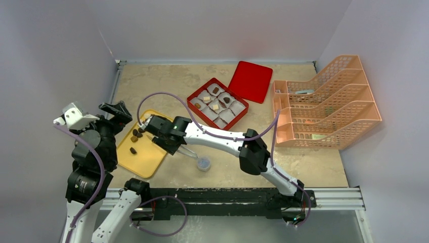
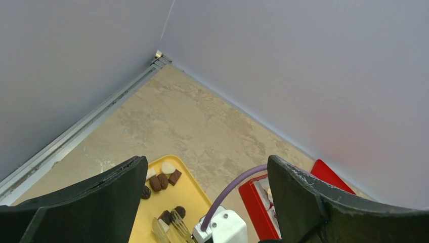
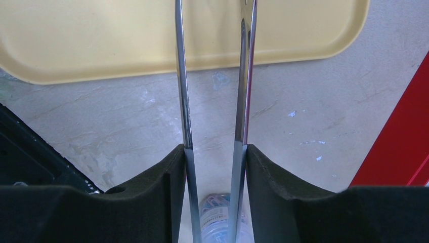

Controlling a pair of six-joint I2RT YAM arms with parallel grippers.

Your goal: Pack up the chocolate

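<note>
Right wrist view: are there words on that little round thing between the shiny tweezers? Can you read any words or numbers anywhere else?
On the small round grey-blue cap, seen between the arms of the metal tweezers: faint bluish print, too blurred to read.
On the peach plastic mesh file rack: pale slips in its slots, too small to read.
Nothing else shows any words, numbers or signs.

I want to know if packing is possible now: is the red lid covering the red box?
No, the red lid lies beside the red box, which is open from above.
</note>
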